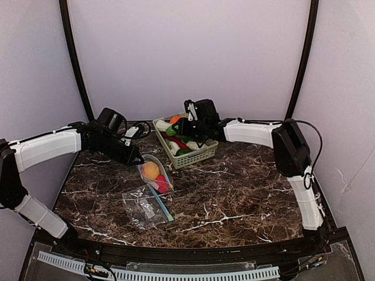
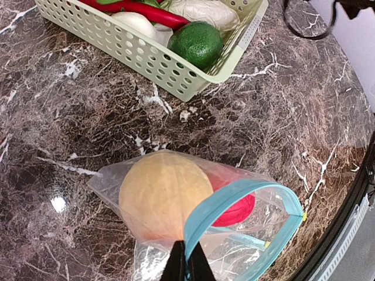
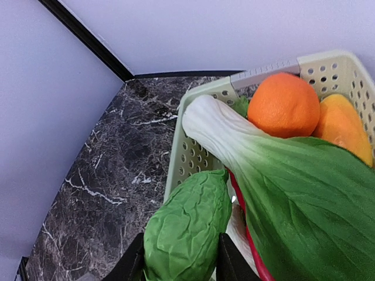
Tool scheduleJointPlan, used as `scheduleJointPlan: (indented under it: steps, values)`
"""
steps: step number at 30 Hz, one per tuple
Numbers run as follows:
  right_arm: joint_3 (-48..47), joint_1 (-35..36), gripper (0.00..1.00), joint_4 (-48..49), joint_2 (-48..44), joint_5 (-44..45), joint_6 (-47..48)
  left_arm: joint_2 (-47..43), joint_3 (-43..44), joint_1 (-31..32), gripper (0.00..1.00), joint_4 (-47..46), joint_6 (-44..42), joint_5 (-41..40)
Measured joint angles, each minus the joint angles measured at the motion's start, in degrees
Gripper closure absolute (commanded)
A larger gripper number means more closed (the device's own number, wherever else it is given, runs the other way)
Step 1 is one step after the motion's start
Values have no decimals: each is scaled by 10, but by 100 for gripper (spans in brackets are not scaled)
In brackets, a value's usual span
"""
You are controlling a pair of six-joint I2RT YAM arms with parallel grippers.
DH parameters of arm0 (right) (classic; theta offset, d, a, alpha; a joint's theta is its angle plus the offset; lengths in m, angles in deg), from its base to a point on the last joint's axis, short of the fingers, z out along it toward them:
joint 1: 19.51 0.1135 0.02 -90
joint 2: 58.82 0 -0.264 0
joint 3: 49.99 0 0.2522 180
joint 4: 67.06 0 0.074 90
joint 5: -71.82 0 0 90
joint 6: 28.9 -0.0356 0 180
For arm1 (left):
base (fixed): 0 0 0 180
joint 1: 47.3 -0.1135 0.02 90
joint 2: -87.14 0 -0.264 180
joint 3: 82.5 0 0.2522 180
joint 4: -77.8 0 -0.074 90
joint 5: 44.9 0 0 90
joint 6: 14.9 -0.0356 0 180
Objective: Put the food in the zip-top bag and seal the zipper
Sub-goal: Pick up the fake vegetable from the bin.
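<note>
Left end effector (image 2: 187, 264) pinches the zip-top bag (image 2: 234, 193) rim; right end effector (image 3: 181, 263) clamps the wrinkled leafy green (image 3: 187, 225).

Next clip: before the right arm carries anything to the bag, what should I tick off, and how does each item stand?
1. Left gripper shut on the blue zipper rim: ok.
2. Mouth of the bag held open: ok.
3. Peach and red fruit inside the bag: ok.
4. Right gripper jaws against both sides of the wrinkled green vegetable: ok.
5. Vegetable lifted clear of the basket: not ok, it is down inside.
6. Grip firm enough to lift: cannot tell.
</note>
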Motion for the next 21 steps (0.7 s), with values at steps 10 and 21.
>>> scheduleJointPlan:
  steps: [10, 21]
  values:
    - [201, 0, 76, -22, -318, 31, 122, 4, 39, 0, 99, -6, 1, 24]
    - [265, 40, 77, -266, -442, -23, 225, 89, 121, 28, 99, -10, 11, 47]
